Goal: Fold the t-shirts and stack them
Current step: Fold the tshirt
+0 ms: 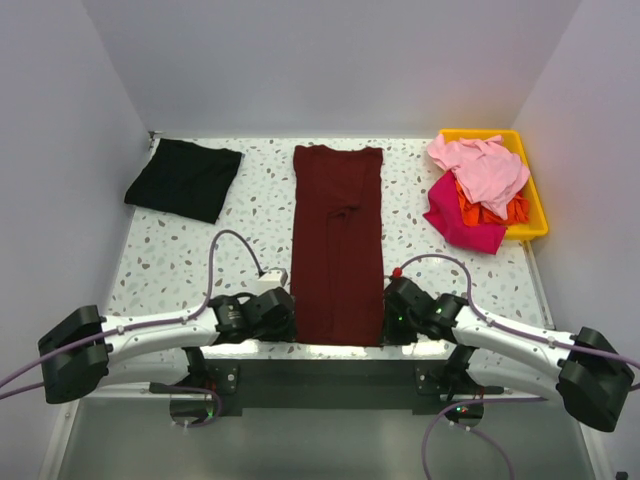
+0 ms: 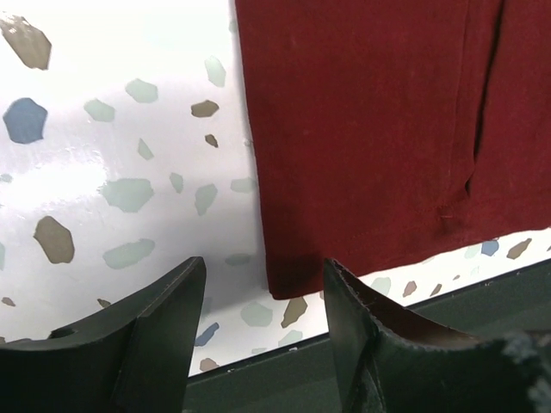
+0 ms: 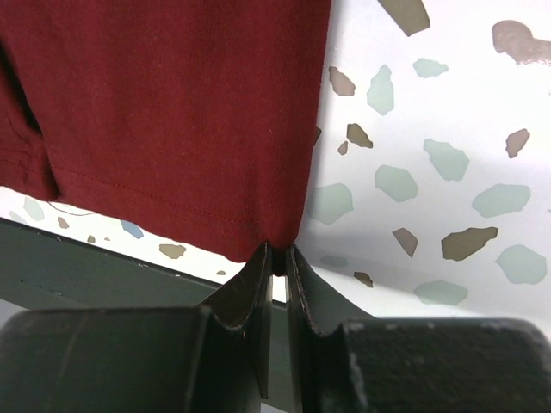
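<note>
One yellow bin (image 1: 538, 205) with pink t-shirt (image 1: 485, 170), magenta t-shirt (image 1: 455, 222), orange t-shirt (image 1: 480, 212).

From above, both near corners of the long dark maroon cloth t-shirt (image 1: 337, 240) lie under the black arm wrists (image 1: 262, 312), which also hide the left jaws and right jaws there. The left wrist view cuts the shirt off at its top and right edges, the right wrist view at top and left. The corner's very tip is buried between the pinched right jaws.

In the yellow plastic bin (image 1: 536, 205), the orange cloth t-shirt (image 1: 470, 208) shows only as slivers between the light pink cloth t-shirt (image 1: 480, 165) and the magenta cloth t-shirt (image 1: 455, 218), and the bin's floor is covered. The layers of the folded black cloth t-shirt (image 1: 183, 178) are too small to count.
</note>
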Available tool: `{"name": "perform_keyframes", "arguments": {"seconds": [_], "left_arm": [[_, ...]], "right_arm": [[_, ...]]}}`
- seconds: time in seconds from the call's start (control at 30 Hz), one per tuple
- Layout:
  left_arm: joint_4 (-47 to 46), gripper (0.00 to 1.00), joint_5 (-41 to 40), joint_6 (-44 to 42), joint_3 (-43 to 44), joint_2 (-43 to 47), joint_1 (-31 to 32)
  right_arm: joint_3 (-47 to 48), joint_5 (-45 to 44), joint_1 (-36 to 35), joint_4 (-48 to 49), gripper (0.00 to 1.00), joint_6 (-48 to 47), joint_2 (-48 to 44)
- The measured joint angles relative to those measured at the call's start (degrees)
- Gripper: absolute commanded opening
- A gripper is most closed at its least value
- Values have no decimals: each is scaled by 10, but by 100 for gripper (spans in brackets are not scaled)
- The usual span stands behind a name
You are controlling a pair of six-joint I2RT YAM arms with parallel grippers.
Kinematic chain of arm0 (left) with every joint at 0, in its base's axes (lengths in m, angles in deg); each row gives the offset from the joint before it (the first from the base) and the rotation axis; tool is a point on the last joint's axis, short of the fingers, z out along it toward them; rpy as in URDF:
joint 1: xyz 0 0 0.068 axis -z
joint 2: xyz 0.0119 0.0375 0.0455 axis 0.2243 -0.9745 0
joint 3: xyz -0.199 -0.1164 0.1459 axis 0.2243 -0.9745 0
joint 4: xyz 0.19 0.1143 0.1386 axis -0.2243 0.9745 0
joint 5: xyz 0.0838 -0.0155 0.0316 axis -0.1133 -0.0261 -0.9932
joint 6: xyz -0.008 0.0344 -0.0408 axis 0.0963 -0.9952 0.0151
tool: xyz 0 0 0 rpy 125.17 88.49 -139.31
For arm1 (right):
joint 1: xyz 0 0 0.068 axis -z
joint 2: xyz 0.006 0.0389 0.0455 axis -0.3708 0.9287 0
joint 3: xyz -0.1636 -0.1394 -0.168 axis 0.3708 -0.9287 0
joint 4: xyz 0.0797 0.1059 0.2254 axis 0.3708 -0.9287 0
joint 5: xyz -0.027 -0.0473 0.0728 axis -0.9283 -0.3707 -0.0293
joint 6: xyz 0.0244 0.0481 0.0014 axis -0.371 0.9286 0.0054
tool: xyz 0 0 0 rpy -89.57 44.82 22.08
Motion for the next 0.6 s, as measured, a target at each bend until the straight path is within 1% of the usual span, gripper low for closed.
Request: {"name": "perform_keyframes", "arguments": {"seconds": [0.27,0.37,0.4,0.43,0.5,0.53,0.6], "left_arm": [[-8,59,0,19,0,-7,21],[-14,55,0,21,5,-18,24],[-17,52,0,23,6,-22,25],[-19,45,0,23,8,-26,26],[-21,36,0,27,9,-33,27],[-21,27,0,30,9,-35,28],[-19,20,0,37,9,-39,29]], "right_arm": [[-1,0,-3,5,11,2,1],[-1,0,-3,6,10,2,1],[-1,0,-3,6,10,2,1],[-1,0,-4,7,10,2,1],[-1,0,-5,8,9,2,1],[-1,0,-6,8,9,2,1],[-1,0,-6,8,8,3,1]]}}
